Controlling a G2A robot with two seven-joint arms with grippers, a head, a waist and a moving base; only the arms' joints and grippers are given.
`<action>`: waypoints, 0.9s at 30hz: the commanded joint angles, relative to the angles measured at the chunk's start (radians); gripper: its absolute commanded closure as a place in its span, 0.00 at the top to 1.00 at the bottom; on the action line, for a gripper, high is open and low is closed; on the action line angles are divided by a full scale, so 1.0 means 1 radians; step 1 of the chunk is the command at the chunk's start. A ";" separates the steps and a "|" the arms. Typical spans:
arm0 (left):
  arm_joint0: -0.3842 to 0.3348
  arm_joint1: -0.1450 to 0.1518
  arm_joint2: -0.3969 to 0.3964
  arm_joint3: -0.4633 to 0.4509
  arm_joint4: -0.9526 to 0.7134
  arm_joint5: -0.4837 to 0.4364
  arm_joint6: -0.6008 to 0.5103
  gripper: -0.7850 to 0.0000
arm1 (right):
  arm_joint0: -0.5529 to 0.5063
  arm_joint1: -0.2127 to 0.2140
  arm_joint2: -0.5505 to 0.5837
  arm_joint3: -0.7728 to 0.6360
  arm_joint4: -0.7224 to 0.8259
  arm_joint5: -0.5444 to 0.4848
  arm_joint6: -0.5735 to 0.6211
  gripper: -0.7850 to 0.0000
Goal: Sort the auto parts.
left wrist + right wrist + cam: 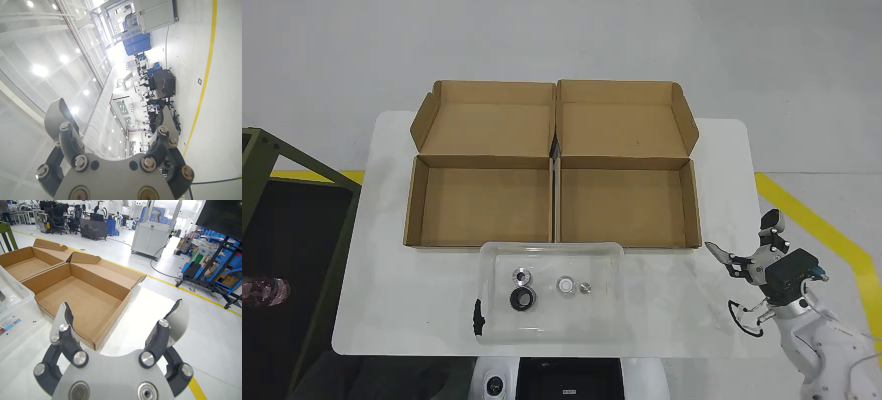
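Top view shows right gripper (720, 274), fingers (723, 256) apart, near table's right edge.

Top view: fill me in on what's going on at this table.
A two-armed robot is set to sort auto parts, and nothing has been picked up yet. A few small parts lie in the clear bin at the near edge of the table. Behind it the left box and the right box stand open and empty. The right gripper hangs open near the table's right edge, holding nothing. The left gripper is open too, pointed up at the ceiling.
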 commanded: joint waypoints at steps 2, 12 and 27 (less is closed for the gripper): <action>0.000 0.000 0.000 0.000 0.000 0.000 0.000 1.00 | 0.000 0.000 0.000 0.000 0.000 0.000 0.000 1.00; 0.000 0.000 0.000 0.000 0.000 0.000 0.000 1.00 | 0.000 0.000 0.000 0.000 0.000 0.000 0.000 1.00; 0.000 0.000 0.000 0.000 0.000 0.000 0.000 1.00 | 0.012 0.007 -0.027 -0.039 -0.002 -0.074 0.107 1.00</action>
